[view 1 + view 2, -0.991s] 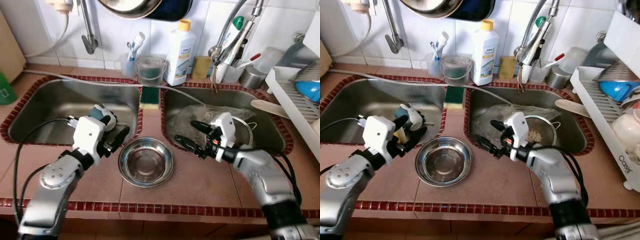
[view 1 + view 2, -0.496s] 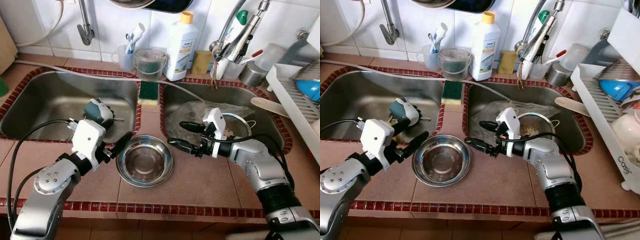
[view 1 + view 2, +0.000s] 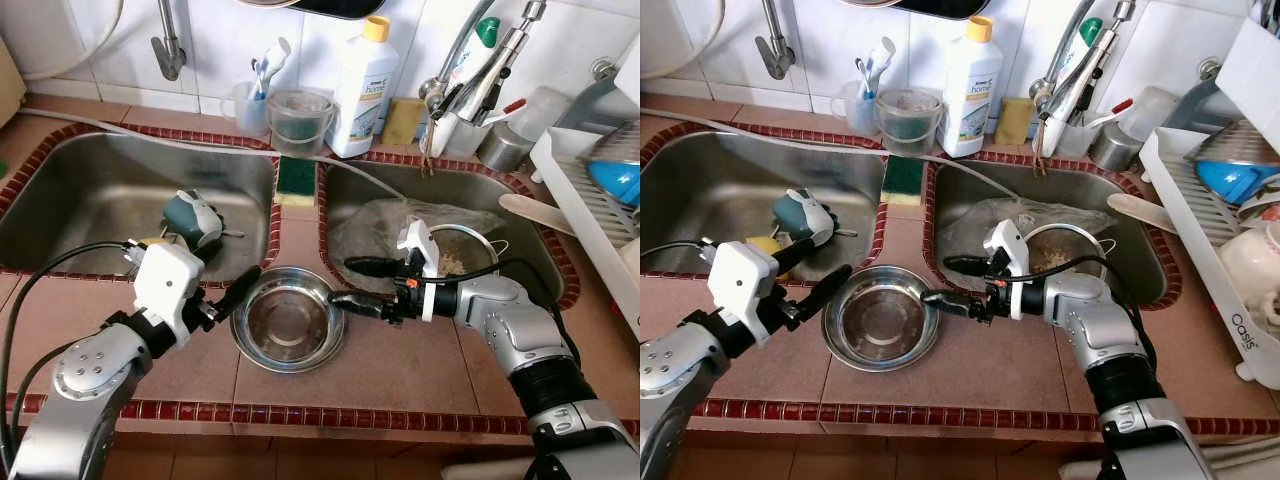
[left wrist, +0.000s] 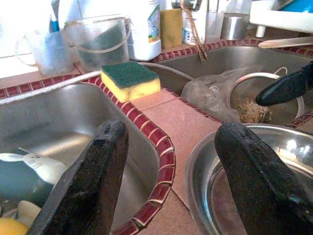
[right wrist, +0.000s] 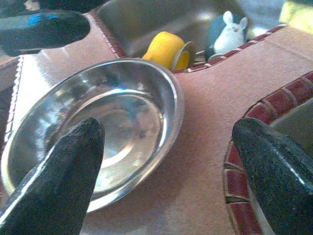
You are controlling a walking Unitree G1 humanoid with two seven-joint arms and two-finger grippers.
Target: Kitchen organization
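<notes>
In the left eye view, we see a tiled bench (image 3: 420,365) with two sinks sunk into it. A steel bowl (image 3: 288,320) sits on the bench, on the strip in front of and between the sinks. Our right hand (image 3: 360,284), which a second ago hovered over the right sink (image 3: 540,250), has swung leftward to the bowl's right rim, fingers spread, the lower one at the rim. Our left hand (image 3: 232,292) has closed in on the bowl's left rim, fingers also spread. We judge that both hands are converging on the bowl to lift it.

In the right eye view, the same bowl (image 3: 880,318) lies between both hands, with a dish rack (image 3: 1220,250) at the far right of the bench and a mesh strainer (image 3: 1065,255) in the right sink.

In the left wrist view, two spread black fingers (image 4: 93,186) frame the left sink's red tile edge, the bowl's rim just inside one finger, a green and yellow sponge (image 4: 130,81) on the divider beyond.

In the right wrist view, spread fingers (image 5: 58,181) straddle the bowl's near rim, one over its inside, the other over the right sink's edge. Nothing is gripped yet
</notes>
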